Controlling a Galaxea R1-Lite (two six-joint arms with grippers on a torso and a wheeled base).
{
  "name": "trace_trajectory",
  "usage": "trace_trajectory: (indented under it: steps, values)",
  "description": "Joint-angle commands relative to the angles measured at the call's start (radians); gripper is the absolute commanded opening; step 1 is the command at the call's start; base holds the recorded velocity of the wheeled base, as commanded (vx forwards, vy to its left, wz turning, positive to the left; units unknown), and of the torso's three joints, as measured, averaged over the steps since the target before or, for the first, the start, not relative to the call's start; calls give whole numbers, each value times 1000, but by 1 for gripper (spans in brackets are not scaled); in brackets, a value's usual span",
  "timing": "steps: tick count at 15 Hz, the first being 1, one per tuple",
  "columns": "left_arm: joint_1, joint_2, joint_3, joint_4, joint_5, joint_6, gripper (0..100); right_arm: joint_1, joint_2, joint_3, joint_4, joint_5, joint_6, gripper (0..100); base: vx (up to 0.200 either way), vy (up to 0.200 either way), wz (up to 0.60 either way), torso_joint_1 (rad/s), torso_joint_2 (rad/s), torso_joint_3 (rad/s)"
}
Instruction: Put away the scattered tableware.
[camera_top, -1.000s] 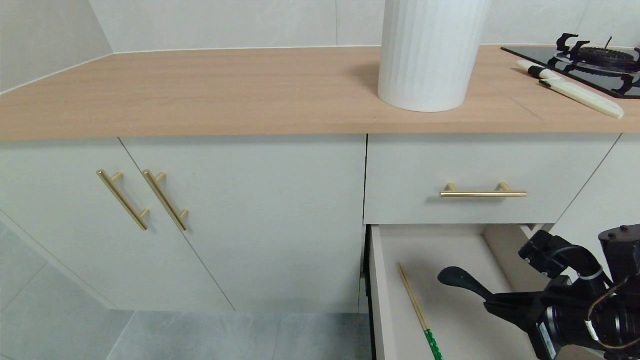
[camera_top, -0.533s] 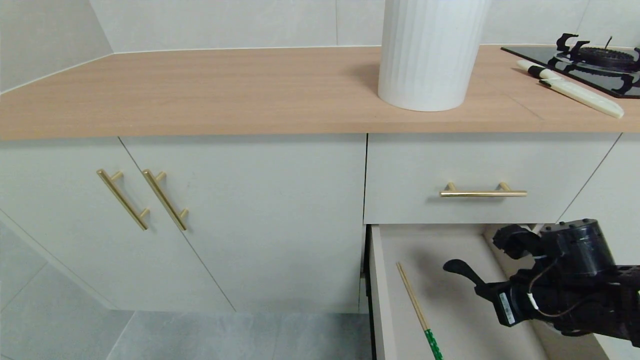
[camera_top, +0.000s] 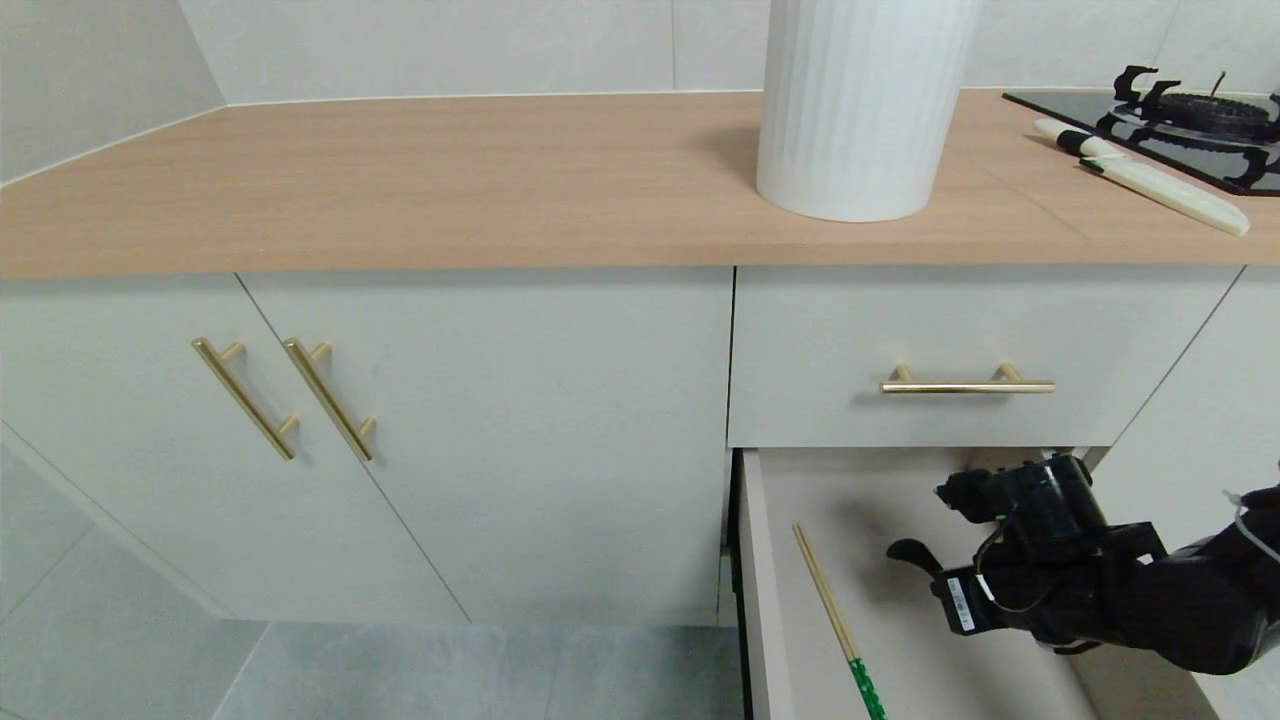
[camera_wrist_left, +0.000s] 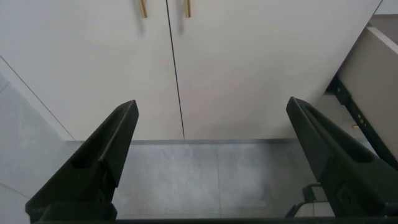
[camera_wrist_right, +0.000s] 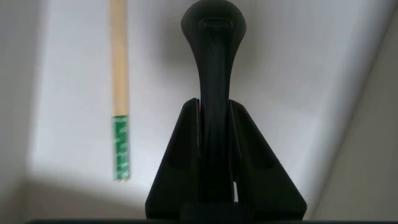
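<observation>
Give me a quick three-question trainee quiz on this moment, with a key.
1. True or false: the lower drawer is open.
2. What does the right pincer hold? A) a black utensil B) a fork C) a plate
3. Fill in: the white knife lies on the ____ next to the stove.
Key: 1 true; 2 A; 3 countertop.

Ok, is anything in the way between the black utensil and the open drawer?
Nothing visible: the right gripper holds the black utensil over bare drawer floor, and the chopsticks lie off to its left.
</observation>
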Motion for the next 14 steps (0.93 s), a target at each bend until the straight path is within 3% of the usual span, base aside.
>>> trace_trajectory:
  steps: [1,14]
  values:
    - [0,0,0,0,0,0,100,0,114,6,-58,-33,-1,0,0,0,0,0,0,0]
    - [0,2,0,0,0,0,100,0,168,5,-85,-48,1,0,0,0,0,0,0,0]
